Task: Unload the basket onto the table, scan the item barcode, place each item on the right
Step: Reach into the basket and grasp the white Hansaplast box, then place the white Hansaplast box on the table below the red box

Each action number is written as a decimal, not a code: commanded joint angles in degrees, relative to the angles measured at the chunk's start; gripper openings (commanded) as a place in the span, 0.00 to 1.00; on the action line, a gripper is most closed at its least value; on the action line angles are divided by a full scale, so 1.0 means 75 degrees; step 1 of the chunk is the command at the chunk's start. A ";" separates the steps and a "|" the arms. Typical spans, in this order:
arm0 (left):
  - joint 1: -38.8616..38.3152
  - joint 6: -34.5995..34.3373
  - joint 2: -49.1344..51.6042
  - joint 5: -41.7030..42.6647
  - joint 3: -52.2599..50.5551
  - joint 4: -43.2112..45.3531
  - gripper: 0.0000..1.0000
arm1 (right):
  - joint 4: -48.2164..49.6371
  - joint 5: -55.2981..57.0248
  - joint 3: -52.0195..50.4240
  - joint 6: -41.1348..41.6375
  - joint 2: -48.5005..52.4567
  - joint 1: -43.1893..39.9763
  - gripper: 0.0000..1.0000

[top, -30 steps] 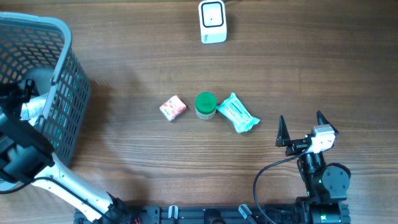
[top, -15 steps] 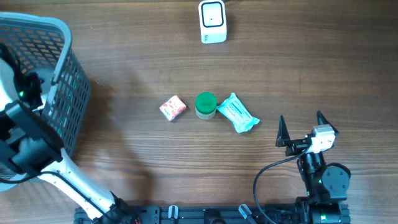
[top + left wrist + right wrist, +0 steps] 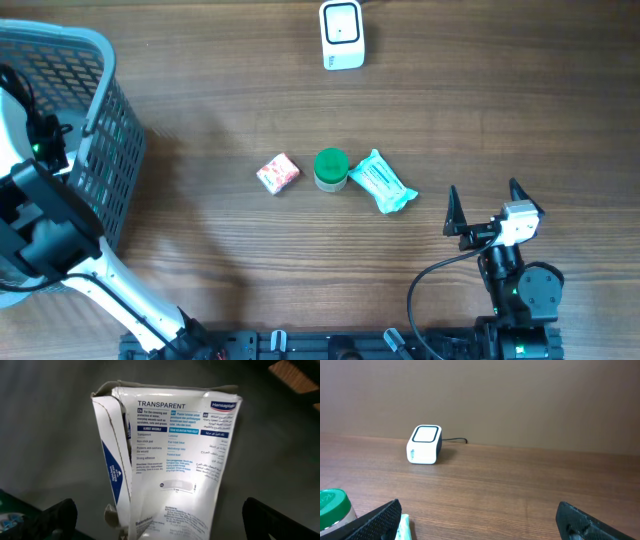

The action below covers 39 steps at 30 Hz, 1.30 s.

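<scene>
the left arm (image 3: 45, 235) is reaching over the grey basket (image 3: 105, 150) at the left edge of the worktop (image 3: 250, 260). in the left wrist view the left tool (image 3: 159, 505) is hanging with its jaws wide apart and gripping nothing, its dark fingers (image 3: 52, 520) showing in the two lower corners. directly below it a white box (image 3: 175, 450) of plasters is lying flat on a grey surface with its printed face up. "transparent" is running in blue across the top and a blue logo is sitting in the upper right corner. the box is looking crumpled, with its left side flap bending outward. it is lying between the fingers and touching neither. the overhead view is not showing the box, since the arm is covering that part of the basket.

the white scanner (image 3: 342, 35) is sitting at the far edge of the worktop, well apart from the basket, with its dark-rimmed window facing up and a cable running off behind it. in the middle of the worktop three things are lying in a row: a pink packet (image 3: 278, 174), a green-lidded jar (image 3: 331, 169) just beside it, and a teal pack (image 3: 382, 182) close against the jar's right side.

the right tool (image 3: 484, 192) is resting near the front right, jaws spread wide and empty, pointing toward the scanner. in the right wrist view the scanner is standing ahead on the wood, and the jar's lid and a corner of the pack are peeking in at the lower left.
</scene>
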 commanded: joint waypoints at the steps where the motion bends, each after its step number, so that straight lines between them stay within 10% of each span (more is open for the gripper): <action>1: 0.0000 -0.0073 0.0644 -0.0108 -0.0082 0.0026 1.00 | 0.0041 -0.0117 -0.0009 -0.0143 -0.0026 0.0032 1.00; 7: 0.0000 -0.0073 0.1093 -0.0012 -0.0152 -0.0029 0.96 | 0.0041 -0.0117 -0.0009 -0.0143 -0.0026 0.0032 1.00; 12: 0.0000 0.0361 0.1090 0.0612 -0.0154 -0.0067 0.48 | 0.0044 -0.0117 -0.0009 -0.0143 -0.0026 0.0032 1.00; 15: 0.0000 0.0749 0.1005 0.0737 -0.0146 -0.0017 0.38 | 0.0041 -0.0117 -0.0009 -0.0146 -0.0026 0.0032 1.00; 39: -0.1335 0.3430 -0.6470 0.3075 0.0446 -0.1285 0.35 | 0.0044 -0.0119 -0.0009 -0.0143 -0.0026 0.0032 1.00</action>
